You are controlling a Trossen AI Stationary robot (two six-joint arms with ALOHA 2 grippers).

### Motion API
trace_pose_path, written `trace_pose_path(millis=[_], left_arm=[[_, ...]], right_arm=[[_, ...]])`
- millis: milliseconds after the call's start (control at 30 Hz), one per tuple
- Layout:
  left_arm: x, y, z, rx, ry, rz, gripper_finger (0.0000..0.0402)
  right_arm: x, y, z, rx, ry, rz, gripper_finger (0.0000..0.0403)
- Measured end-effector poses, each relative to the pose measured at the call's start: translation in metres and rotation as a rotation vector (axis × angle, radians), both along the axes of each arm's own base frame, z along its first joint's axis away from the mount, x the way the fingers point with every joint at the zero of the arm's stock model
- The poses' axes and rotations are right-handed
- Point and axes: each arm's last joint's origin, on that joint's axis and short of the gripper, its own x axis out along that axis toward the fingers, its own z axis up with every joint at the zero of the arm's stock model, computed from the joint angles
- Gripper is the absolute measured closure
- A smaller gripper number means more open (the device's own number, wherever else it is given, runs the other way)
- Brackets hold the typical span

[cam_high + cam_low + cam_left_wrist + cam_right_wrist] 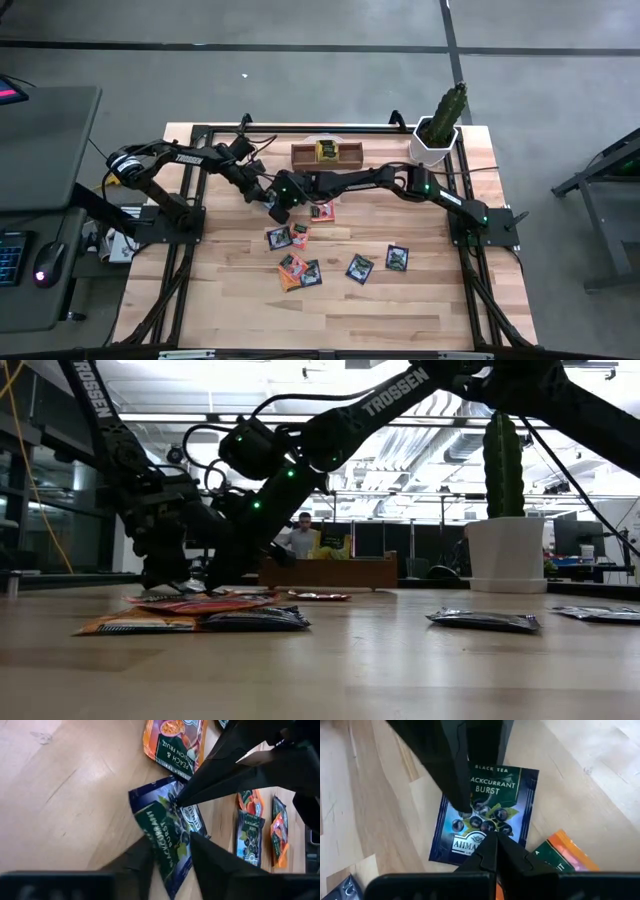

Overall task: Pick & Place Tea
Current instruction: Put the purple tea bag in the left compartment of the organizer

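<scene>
Both grippers meet over a single dark blue blackcurrant sachet [482,815] lying flat on the wooden table [400,310], just in front of the brown tray [300,153] at the back edge. The left gripper [170,852] straddles one edge of the sachet with its fingers apart, one on each side; whether they grip the foil cannot be told. The right gripper [492,842], fingers pressed together into a point, presses its tip down on the packet's printed face. An orange peach sachet [175,742] lies just beside, its corner close to the blue one. More sachets [300,270] scatter across the middle of the table, two of them [378,263] well apart to the right. The front quarter of the table lies bare, as does the strip along its left side. A potted cactus [440,125] occupies the back right corner.
</scene>
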Motion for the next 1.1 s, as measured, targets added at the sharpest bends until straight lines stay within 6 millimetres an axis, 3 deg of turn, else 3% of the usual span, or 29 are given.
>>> trace_pose_path(millis=[100, 167, 533, 833, 1100], left_arm=[[0.0, 0.0, 0.0, 0.0, -0.001, 0.001, 0.036], [0.0, 0.0, 0.0, 0.001, -0.001, 0.002, 0.0389], [-0.001, 0.0, -0.001, 0.029, 0.006, -0.018, 0.04], [-0.001, 0.0, -0.001, 0.049, 0.005, -0.028, 0.0401], [0.007, 0.009, 0.01, 0.125, -0.025, -0.055, 0.0401]], right_arm=[[0.0, 0.0, 0.0, 0.0, 0.0, 0.001, 0.0403], [0.0, 0.0, 0.0, 0.0, 0.0, 0.001, 0.0403], [0.0, 0.001, 0.007, 0.027, -0.013, 0.025, 0.0403], [-0.015, 0.001, 0.062, 0.005, -0.018, 0.04, 0.0402], [-0.058, 0.005, 0.14, -0.059, 0.058, 0.016, 0.0402]])
